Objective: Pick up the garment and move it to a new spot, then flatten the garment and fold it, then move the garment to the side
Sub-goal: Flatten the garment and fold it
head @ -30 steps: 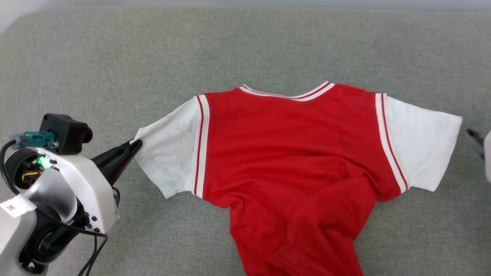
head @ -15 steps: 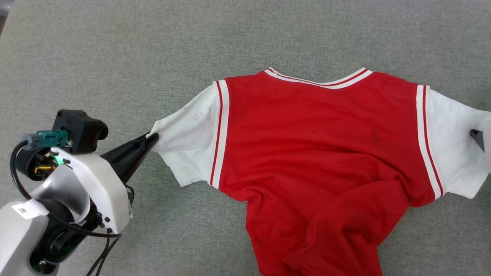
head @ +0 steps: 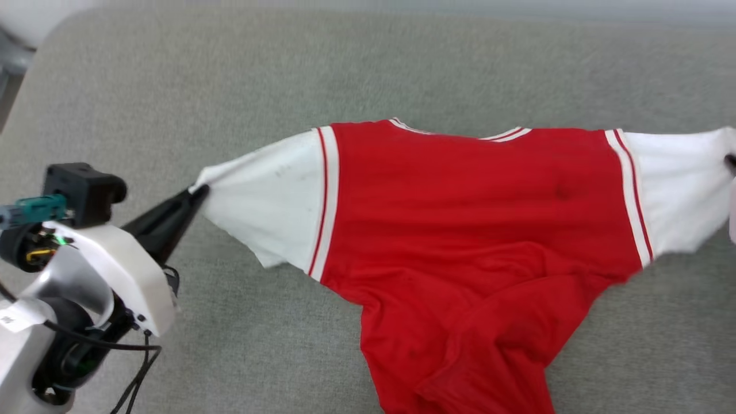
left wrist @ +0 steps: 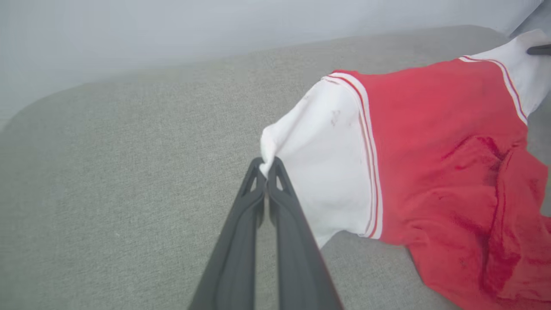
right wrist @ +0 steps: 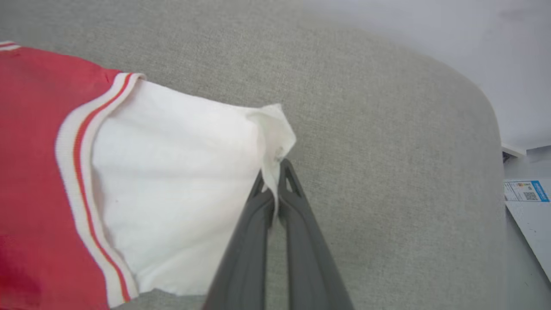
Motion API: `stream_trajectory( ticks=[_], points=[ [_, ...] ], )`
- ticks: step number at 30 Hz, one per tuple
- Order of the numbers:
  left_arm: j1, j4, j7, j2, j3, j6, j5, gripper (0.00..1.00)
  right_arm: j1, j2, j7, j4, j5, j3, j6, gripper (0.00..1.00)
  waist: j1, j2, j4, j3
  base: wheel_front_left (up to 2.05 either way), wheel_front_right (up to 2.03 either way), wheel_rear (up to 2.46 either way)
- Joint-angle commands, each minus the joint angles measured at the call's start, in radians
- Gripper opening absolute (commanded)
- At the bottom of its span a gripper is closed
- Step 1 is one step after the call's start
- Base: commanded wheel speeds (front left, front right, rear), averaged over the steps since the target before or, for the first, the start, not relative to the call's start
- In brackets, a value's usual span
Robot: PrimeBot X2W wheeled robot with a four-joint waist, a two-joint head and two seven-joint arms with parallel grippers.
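A broad worktop (head: 172, 86) covered in grey woven cloth, soft-looking and rounded at its corners, took up most of the scene. The garment (head: 471, 218) lay across its middle and right side. It was a red jersey shirt of smooth knit, its upper part stretched wide and fairly taut from sleeve to sleeve. Its lower body was bunched into deep diagonal creases and ran towards the near edge. The left sleeve (head: 270, 195) and the right sleeve (head: 678, 190) were white, each drawn out to a point at the cuff, with fan-shaped wrinkles spreading back from that point. A band of red and white stripes marked each sleeve seam, and the same trim edged the shallow collar (head: 460, 131) on the far side. At the lower left, the left arm's pale, glossy wrist shell (head: 123, 276) sat low over the cloth, with black cables looping under it and a black camera block on top. From it the left gripper (head: 198, 191) reached up and to the right at a shallow slant. Its long dark fingers (left wrist: 241, 224) were pressed together, pinching a small fold of the left sleeve's cuff at their tips. The right gripper (right wrist: 275, 170) came in from the opposite side, its fingers likewise clamped tight on a crumpled corner of the right sleeve's cuff. Beyond the worktop's rounded edge lay a small printed label (right wrist: 526, 191) with a blue band.
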Motion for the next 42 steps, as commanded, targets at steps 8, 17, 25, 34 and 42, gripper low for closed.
stream_trajectory(
  ticks=[8,17,25,34,42],
  points=[
    [0.043,-0.013,-0.1,0.038,0.091,0.049,0.029,0.0,-0.052,-0.014,-0.098,-0.041,0.023,-0.036,-0.002,0.0,0.0,0.0,-0.052,-0.165,0.0,0.0,0.0],
    [0.036,-0.059,-0.178,0.091,0.204,0.095,0.054,0.0,-0.104,-0.002,-0.146,-0.127,0.042,-0.075,-0.002,0.0,0.0,0.0,-0.075,-0.241,0.0,0.0,0.0],
    [0.009,-0.132,-0.233,0.146,0.333,0.141,0.067,0.0,-0.17,0.05,-0.146,-0.249,0.056,-0.147,-0.002,0.0,0.0,0.0,-0.103,-0.274,0.0,0.0,0.0],
    [-0.061,-0.122,-0.209,0.186,0.377,0.121,0.029,0.0,-0.256,0.062,-0.116,-0.282,0.013,-0.158,-0.002,0.0,0.0,0.0,-0.116,-0.192,0.0,0.0,0.0],
    [-0.368,0.068,-0.163,0.23,0.321,0.001,0.002,0.0,-0.498,0.062,-0.142,-0.172,-0.049,-0.134,-0.002,0.0,0.0,0.0,-0.107,0.043,0.0,0.0,0.0]
  ],
)
